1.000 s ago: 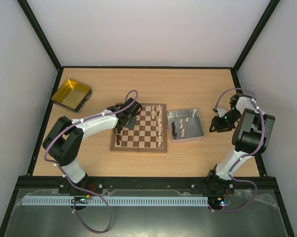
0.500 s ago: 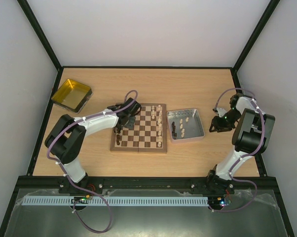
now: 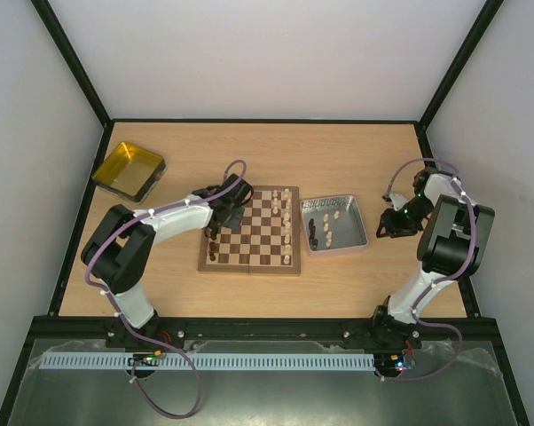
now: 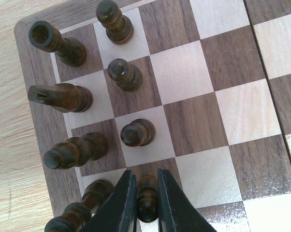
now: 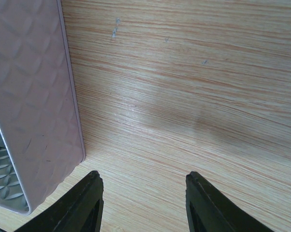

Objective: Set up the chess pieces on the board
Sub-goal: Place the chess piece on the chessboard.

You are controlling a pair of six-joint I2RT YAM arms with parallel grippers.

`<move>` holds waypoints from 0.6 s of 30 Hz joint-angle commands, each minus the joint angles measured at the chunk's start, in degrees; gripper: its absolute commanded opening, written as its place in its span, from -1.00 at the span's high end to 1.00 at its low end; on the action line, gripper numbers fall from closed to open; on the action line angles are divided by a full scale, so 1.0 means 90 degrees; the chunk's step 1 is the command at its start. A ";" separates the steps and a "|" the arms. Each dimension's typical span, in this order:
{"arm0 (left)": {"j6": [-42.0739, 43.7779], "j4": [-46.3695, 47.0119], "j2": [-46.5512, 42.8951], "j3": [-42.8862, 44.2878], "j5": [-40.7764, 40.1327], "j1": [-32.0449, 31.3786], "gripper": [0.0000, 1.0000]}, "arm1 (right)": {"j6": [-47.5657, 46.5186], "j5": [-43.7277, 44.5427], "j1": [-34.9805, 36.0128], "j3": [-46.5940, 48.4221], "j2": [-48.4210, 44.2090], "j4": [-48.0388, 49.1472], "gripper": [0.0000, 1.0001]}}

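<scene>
- Hardly anything moved: left gripper (image 4: 146, 175) keeps pinching a dark piece (image 4: 147, 195) on the board (image 4: 232, 63).
- Beside grey tray (image 5: 34, 96) holding loose pieces (image 3: 329, 222), right gripper (image 5: 143, 178) is spread.

Nothing readable is showing in any view: the board (image 3: 249, 269), the chess pieces (image 4: 137, 133), the grey tray (image 3: 336, 250) and the yellow tray (image 3: 128, 169) are bearing no legible letters, numbers, labels, brands or signs.
</scene>
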 commanded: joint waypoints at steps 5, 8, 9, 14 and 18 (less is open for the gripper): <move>-0.0016 -0.0022 0.0074 0.0080 0.0277 0.0027 0.91 | -0.0083 0.0036 -0.0035 0.0052 0.0013 -0.0152 0.07; -0.0015 -0.0007 0.0085 0.0089 0.0327 0.0028 0.90 | -0.0083 0.0045 -0.0035 0.0011 0.0013 -0.0120 0.07; -0.0028 -0.0005 0.0093 0.0085 0.0339 0.0028 0.90 | -0.0084 0.0054 -0.0030 -0.0007 0.0010 -0.0106 0.07; -0.0040 -0.0008 0.0104 0.0089 0.0355 0.0009 0.82 | -0.0100 0.0065 -0.0035 -0.0023 -0.0023 -0.0105 0.07; -0.0050 -0.0019 0.0085 0.0079 0.0340 -0.0001 0.79 | -0.0093 0.0065 -0.0036 -0.0014 -0.0016 -0.0126 0.07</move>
